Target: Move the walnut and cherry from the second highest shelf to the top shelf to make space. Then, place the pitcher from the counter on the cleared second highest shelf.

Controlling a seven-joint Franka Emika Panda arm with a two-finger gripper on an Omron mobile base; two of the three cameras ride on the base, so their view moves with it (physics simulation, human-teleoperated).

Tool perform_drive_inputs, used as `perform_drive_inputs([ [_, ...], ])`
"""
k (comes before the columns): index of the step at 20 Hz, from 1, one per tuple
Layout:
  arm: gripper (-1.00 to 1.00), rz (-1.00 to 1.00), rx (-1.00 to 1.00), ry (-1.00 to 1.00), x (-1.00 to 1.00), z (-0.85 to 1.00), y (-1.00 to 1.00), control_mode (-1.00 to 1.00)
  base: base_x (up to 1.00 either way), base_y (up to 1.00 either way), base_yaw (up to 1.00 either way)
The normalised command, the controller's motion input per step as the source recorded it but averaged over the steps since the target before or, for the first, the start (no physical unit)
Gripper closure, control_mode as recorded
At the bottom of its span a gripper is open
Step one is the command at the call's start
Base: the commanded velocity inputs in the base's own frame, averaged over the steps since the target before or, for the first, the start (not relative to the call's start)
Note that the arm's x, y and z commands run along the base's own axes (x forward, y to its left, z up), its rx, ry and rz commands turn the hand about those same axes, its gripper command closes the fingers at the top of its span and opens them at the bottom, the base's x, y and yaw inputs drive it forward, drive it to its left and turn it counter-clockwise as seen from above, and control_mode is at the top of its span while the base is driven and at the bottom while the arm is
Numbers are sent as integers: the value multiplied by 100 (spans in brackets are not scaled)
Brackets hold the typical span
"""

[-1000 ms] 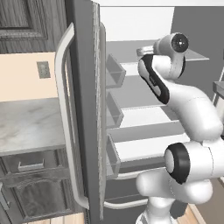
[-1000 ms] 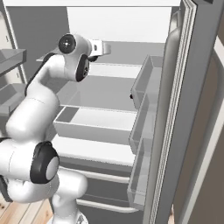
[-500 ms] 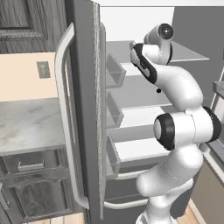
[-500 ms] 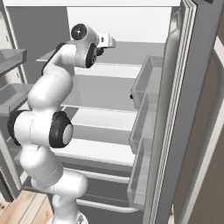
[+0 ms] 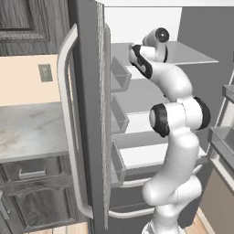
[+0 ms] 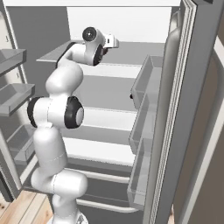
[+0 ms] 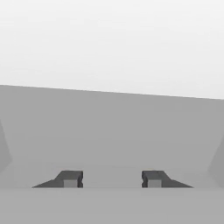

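Arm has swung up to the top shelf (image 6: 131,51); gripper (image 7: 112,179) narrowing, fingers apart, nothing between them. Likely after a drop-off; walnut unseen, cherry likely on the shelf below.

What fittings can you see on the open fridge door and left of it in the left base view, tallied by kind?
Door bins: 3
Door handle: 1
Wall outlet: 1
Counter: 1
Total: 6

Ahead of the claw (image 7: 112,179) the top shelf (image 7: 112,131) lay bare to the fridge's white back wall (image 7: 112,43); door bins (image 6: 146,87) flanked it.
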Motion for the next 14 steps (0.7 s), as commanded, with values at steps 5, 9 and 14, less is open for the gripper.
perform_drive_inputs([
  [5,-100,3,1,0,55,-35,0,-100,0,0,0],
  [9,-100,0,0,-11,-1,-50,0,-100,0,0,0],
  [14,-100,0,0,-17,-46,-48,0,-100,0,0,0],
])
